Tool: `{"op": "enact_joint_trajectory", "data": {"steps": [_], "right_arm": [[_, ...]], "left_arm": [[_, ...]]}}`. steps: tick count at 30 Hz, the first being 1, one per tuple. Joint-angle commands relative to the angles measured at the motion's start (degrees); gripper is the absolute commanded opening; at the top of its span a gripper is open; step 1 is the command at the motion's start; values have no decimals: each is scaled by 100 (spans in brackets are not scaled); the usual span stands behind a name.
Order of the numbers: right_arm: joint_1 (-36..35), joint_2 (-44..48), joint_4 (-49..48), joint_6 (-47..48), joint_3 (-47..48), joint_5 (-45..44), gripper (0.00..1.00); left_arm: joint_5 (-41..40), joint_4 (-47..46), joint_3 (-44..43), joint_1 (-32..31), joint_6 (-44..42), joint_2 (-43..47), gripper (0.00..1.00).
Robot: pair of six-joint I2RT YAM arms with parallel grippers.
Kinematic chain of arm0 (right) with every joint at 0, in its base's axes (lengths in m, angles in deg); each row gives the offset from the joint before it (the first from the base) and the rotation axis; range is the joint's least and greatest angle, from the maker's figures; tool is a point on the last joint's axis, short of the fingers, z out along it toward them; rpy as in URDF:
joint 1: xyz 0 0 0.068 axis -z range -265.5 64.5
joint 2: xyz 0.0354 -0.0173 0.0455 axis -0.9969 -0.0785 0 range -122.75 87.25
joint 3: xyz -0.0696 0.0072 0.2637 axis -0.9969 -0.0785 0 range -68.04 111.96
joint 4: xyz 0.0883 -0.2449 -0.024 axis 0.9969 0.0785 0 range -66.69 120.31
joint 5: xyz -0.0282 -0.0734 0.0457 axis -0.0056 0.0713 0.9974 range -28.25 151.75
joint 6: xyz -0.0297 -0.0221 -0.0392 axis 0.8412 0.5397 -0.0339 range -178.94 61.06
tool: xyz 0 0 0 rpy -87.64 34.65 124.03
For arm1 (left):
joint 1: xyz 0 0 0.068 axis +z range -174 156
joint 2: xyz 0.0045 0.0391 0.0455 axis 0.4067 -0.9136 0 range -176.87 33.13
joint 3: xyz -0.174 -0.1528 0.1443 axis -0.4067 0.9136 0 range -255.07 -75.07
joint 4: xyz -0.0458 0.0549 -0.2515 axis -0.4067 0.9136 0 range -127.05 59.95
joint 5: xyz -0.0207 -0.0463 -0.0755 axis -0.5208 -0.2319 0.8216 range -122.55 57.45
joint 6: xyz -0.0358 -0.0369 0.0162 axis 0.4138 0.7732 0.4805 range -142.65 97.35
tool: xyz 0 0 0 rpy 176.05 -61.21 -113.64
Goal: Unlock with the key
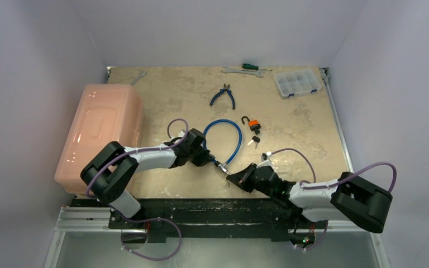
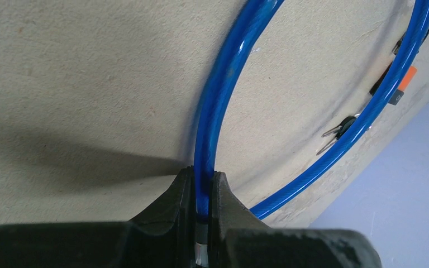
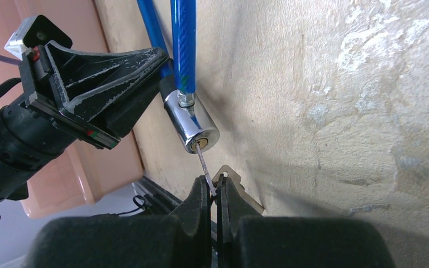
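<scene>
A blue cable lock [image 1: 229, 131] loops on the table; it also shows in the left wrist view [image 2: 218, 95] and right wrist view [image 3: 182, 44]. Its chrome cylinder [image 3: 192, 125] hangs just off the table, keyhole facing my right gripper. My left gripper [image 1: 208, 158] [image 2: 202, 184] is shut on the cable beside the cylinder. My right gripper [image 1: 239, 178] [image 3: 214, 187] is shut on a key [image 3: 203, 162], whose blade tip sits in the keyhole.
An orange padlock [image 1: 253, 124] with keys [image 1: 253, 140] lies beyond the loop. Another key bunch [image 1: 266, 156] lies near my right arm. A pink lidded box [image 1: 101, 131] stands at left. Blue pliers [image 1: 224, 96], wrenches, a screwdriver and a clear parts organizer [image 1: 297, 82] lie at the back.
</scene>
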Motion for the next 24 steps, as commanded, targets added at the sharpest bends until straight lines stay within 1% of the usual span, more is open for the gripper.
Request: {"op": "enact_joint_trajectory", "data": {"steps": [1, 7, 14, 24], "right_arm": [[43, -103, -300, 152, 200, -84, 0], [122, -255, -569, 310, 198, 2, 0], [195, -676, -1152, 470, 230, 322, 0], [256, -1202, -1964, 409, 129, 505, 0]], "left_arm": [[105, -286, 20, 8, -24, 86, 0], [125, -311, 62, 13, -63, 126, 0], [166, -308, 61, 16, -109, 110, 0], [232, -311, 67, 15, -125, 126, 0]]}}
